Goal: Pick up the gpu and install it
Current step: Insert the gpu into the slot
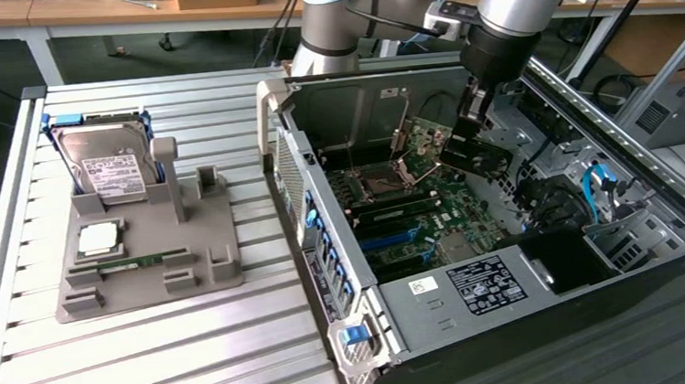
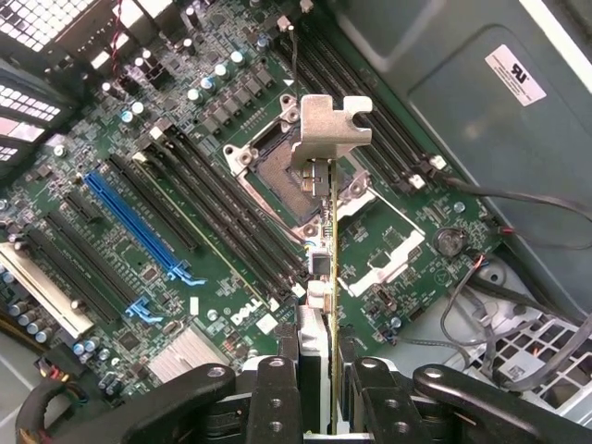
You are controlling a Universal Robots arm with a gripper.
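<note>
- My fingers (image 2: 282, 393) are clamped on the gpu (image 2: 331, 250), held edge-on so its long edge can, I judge, meet a slot
- It hangs above the motherboard (image 2: 185, 277), inside the open case (image 1: 349, 109), right of centre in the exterior view's upper half
- Case walls stand near it; the open room I see lies overhead, side panel off
</note>
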